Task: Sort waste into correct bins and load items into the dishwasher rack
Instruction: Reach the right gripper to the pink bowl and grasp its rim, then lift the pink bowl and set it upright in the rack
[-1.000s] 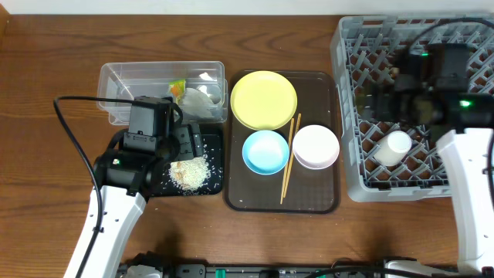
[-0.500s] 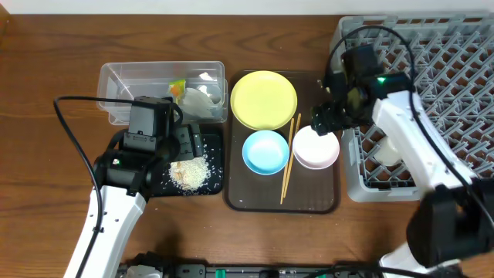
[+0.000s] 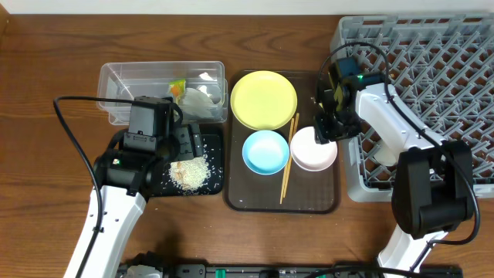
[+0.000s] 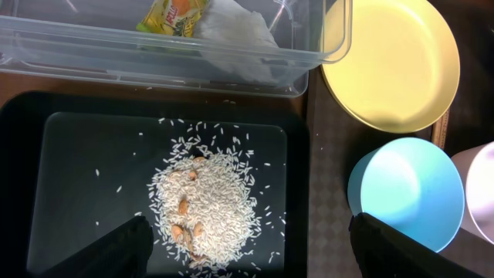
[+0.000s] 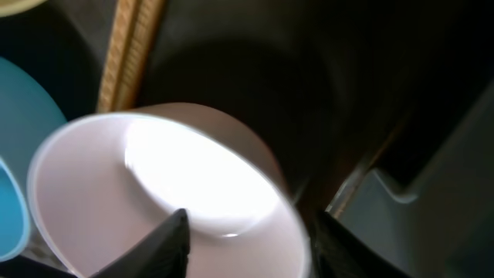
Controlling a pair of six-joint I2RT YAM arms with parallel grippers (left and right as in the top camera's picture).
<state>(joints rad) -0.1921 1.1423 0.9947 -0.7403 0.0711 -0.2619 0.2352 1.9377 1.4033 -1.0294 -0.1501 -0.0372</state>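
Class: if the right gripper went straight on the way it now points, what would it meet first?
Probably the white bowl: its rim sits between the open fingers of the right gripper, though depth is unclear.

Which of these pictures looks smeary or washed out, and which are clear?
Right wrist view: the white bowl and chopsticks are blurred, with a blown-out glare patch inside the bowl. Left wrist view: sharp, single rice grains show. Overhead view: evenly lit, crisp.
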